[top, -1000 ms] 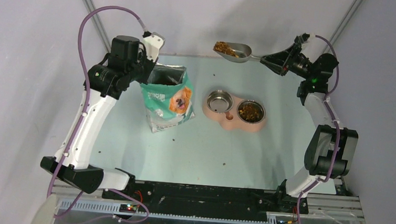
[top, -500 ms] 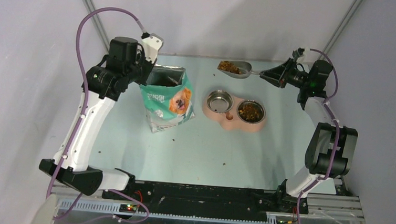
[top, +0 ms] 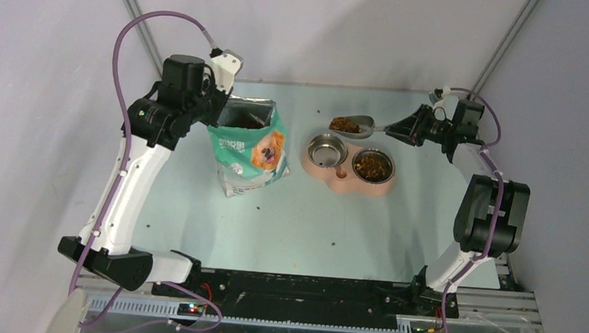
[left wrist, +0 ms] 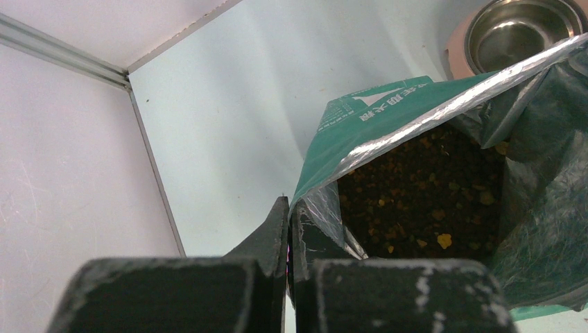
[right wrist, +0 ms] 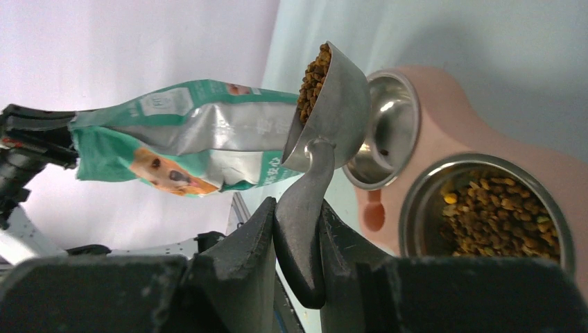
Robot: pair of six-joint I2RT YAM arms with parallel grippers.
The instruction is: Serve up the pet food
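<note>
My right gripper (top: 408,130) (right wrist: 297,208) is shut on the handle of a grey metal scoop (top: 361,126) (right wrist: 337,118) heaped with brown pet food (top: 344,124) (right wrist: 313,71). The scoop hangs just behind the empty left steel bowl (top: 325,149) (right wrist: 383,125) of a pink double feeder (top: 345,182). The right bowl (top: 373,166) (right wrist: 485,208) holds kibble. My left gripper (top: 219,108) (left wrist: 289,208) is shut on the rim of the open teal food bag (top: 249,148) (left wrist: 388,114), holding it upright. Kibble (left wrist: 423,194) shows inside the bag.
A few loose kibble pieces (top: 257,208) lie on the pale table (top: 295,221) in front of the bag. Grey walls and metal frame posts (top: 134,6) close in the back and sides.
My right gripper has lowered the loaded scoop from high above the back edge down toward the feeder, close behind the empty left bowl. The left arm and bag have not moved.
</note>
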